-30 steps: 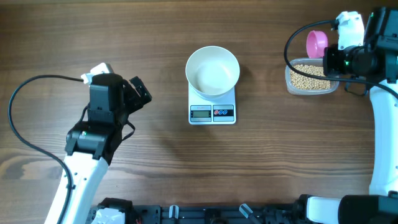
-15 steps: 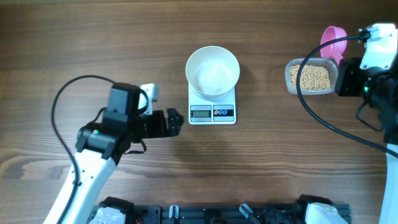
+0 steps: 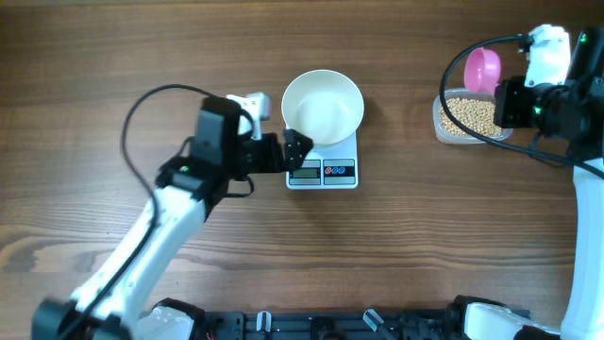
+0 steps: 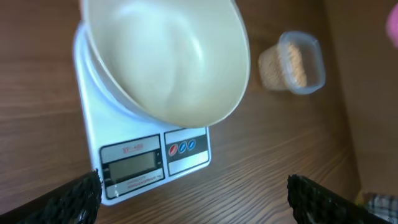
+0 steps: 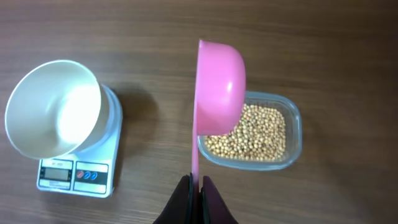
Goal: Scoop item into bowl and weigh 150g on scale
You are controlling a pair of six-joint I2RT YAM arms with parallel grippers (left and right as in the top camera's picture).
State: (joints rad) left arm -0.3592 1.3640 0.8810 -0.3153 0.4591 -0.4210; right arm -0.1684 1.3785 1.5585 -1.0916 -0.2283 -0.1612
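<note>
A: How much of the table is bare?

B: Bare wood runs along the whole near side and the far left. There is also a bare strip between the scale and the clear container.

A: And the left arm?

B: It reaches in from the near left. The left gripper is spread wide with nothing in it, right at the scale's left edge, above the rim of the bowl. It touches neither.

A: Where is the bowl?

B: It sits on the scale and overhangs the far and left edges. The display strip is uncovered.

A: And the right side?

B: The container sits near the right edge. The right gripper is pinched tight on the thin handle of the pink scoop. The scoop is tipped on its side over the container's far-left corner.

A: The beans?

B: All in the container, a loose tan layer.
</note>
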